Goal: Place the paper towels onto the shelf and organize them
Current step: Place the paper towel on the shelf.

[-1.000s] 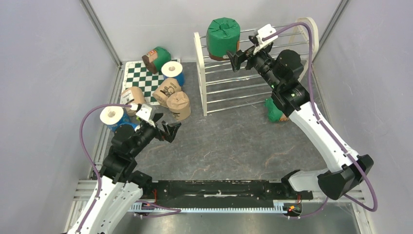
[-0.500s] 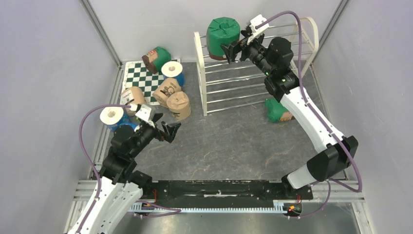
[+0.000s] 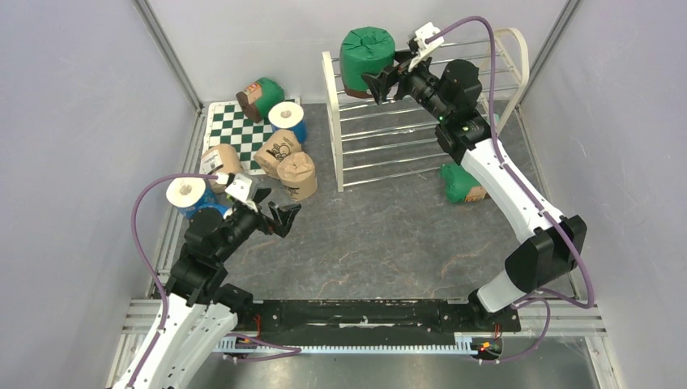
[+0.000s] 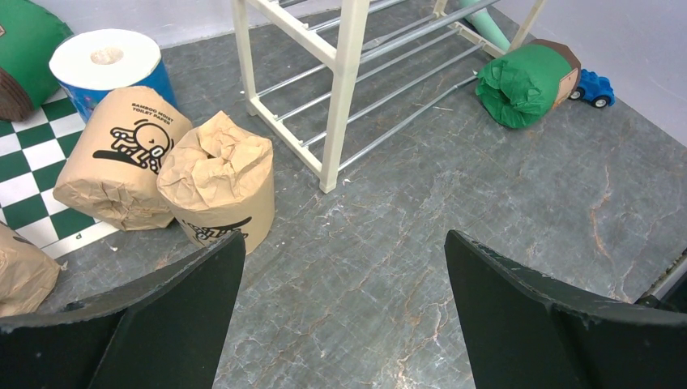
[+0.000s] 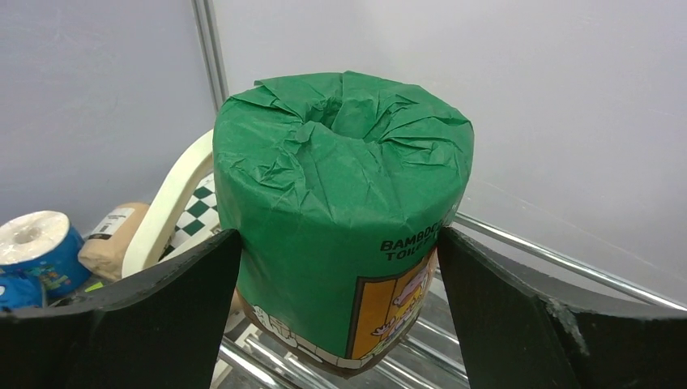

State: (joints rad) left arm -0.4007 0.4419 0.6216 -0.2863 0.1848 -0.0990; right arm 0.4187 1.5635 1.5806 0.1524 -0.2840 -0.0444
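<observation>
Right wrist view: your right pincer [image 5: 339, 233] is spread wide, gripping nothing, tips right at the green-wrapped cylindrical paper towel roll [image 5: 340, 162]. It's upright on the white chrome-rod shelf [image 5: 166, 207], top tier, so probably a nudge. Left pincer [image 4: 344, 235] gapes empty.

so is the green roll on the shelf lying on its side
No, the green roll stands upright on the shelf rods, its twisted wrap end facing up.

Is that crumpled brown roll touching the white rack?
Apart. The left wrist view shows a strip of bare floor between the crumpled tan roll and the shelf corner post.
</observation>
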